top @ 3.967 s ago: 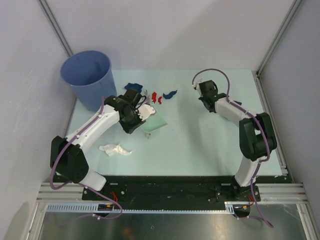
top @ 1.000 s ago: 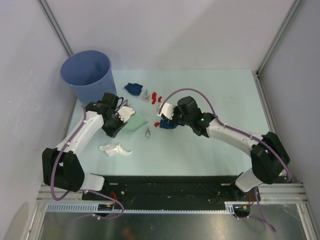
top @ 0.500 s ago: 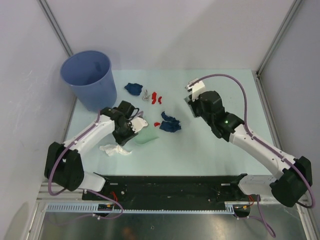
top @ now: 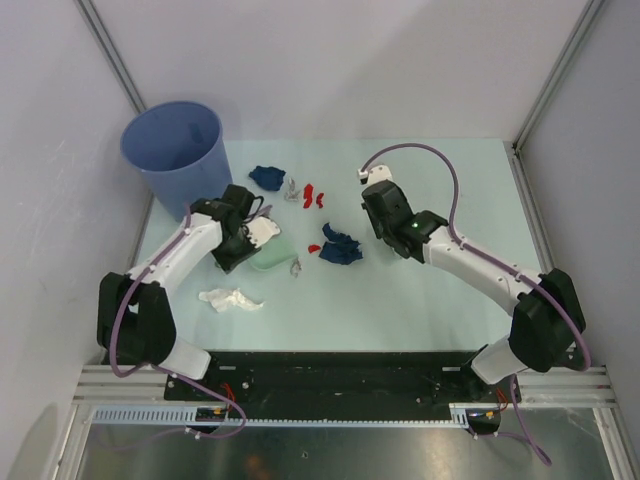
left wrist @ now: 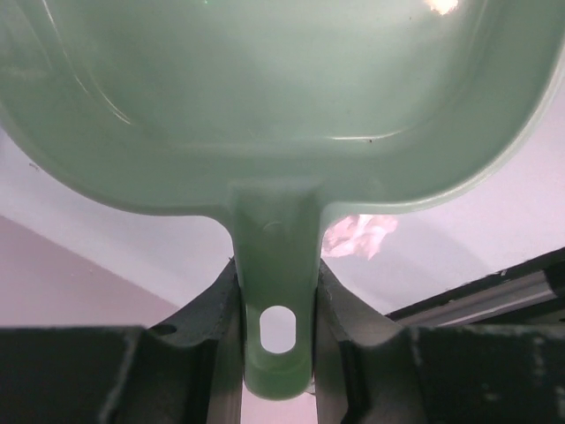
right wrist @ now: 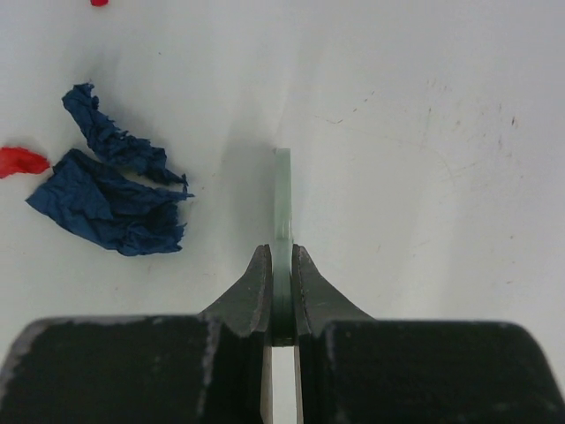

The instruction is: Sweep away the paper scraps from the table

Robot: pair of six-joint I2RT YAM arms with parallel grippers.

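Note:
My left gripper (top: 250, 236) is shut on the handle of the mint-green dustpan (top: 271, 256); in the left wrist view the handle (left wrist: 276, 300) sits between the jaws and the pan (left wrist: 282, 97) fills the top. My right gripper (top: 376, 214) is shut on the thin mint-green brush (right wrist: 282, 199), seen edge-on, just right of a dark blue scrap (right wrist: 110, 205) and a red scrap (right wrist: 19, 161). In the top view the scraps are dark blue (top: 340, 247), red (top: 314, 247), dark blue (top: 266, 177), grey (top: 291, 190), red (top: 312, 193), small grey (top: 296, 266) and white (top: 230, 298).
A blue bucket (top: 180, 155) stands at the table's (top: 440, 290) far left corner. White walls and metal rails bound the table. The black base rail runs along the near edge.
My right gripper with the brush has swung out to the right and come back a little leftward near the blue scrap. My left gripper with the dustpan has shifted left.

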